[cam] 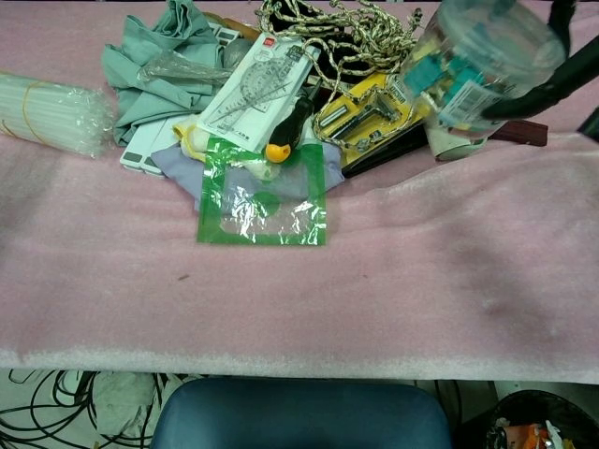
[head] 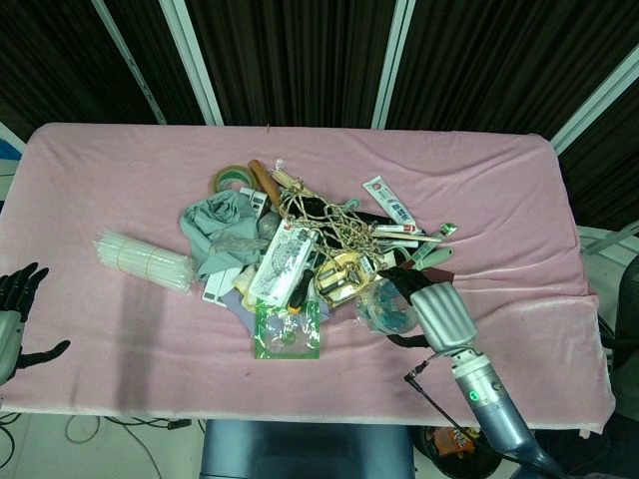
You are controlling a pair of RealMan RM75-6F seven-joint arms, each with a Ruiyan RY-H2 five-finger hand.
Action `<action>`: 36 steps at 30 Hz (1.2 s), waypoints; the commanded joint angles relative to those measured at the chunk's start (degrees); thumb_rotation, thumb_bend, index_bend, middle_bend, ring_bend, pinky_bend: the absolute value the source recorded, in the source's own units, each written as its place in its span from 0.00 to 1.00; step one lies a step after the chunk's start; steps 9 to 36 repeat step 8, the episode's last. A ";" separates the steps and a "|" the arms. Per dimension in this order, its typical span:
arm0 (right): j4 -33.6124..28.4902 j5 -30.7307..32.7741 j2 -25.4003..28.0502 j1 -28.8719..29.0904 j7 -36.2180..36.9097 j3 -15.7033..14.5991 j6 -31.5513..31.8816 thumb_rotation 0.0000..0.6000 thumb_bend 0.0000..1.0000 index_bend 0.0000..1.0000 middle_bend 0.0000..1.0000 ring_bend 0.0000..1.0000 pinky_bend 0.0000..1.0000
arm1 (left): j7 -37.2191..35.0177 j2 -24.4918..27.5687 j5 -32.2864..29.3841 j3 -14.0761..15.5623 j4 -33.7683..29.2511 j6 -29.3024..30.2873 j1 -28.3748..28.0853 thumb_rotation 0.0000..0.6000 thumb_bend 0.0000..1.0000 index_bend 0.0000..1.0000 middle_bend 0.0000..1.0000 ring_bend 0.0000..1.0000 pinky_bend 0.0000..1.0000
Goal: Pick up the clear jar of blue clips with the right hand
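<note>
My right hand (head: pixel 431 307) grips the clear jar of blue clips (head: pixel 388 305) and holds it raised above the pink cloth, right of the pile. In the chest view the jar (cam: pixel 479 58) hangs tilted at the top right, with dark fingers (cam: pixel 552 73) wrapped round its right side. My left hand (head: pixel 18 311) rests at the far left edge of the table, fingers apart, holding nothing.
A heap of clutter lies mid-table: a green-framed clear pouch (cam: pixel 263 193), a yellow packaged tool (cam: pixel 360 109), knotted cord (head: pixel 329 216), grey-green cloth (head: pixel 213 222), a bundle of white straws (head: pixel 143 259), a tube (head: pixel 388 203). The pink tablecloth (head: pixel 519 230) covers the table.
</note>
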 commanded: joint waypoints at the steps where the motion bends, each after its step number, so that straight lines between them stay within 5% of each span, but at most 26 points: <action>1: -3.97 -6.53 5.33 -4.66 6.01 -2.74 5.92 1.00 0.40 0.71 0.63 0.61 0.63 | 0.29 -0.14 0.34 0.12 0.12 0.42 0.19 1.00 0.00 0.00 0.00 0.00 0.00; 8: -4.85 -13.86 10.29 -9.85 14.02 -7.14 12.19 1.00 0.40 0.71 0.63 0.60 0.63 | 0.76 -0.56 0.40 0.14 0.55 1.02 0.49 1.00 0.00 0.00 0.00 0.00 0.00; 36: -4.85 -13.86 10.29 -9.85 14.02 -7.14 12.19 1.00 0.40 0.71 0.63 0.60 0.63 | 0.76 -0.56 0.40 0.14 0.55 1.02 0.49 1.00 0.00 0.00 0.00 0.00 0.00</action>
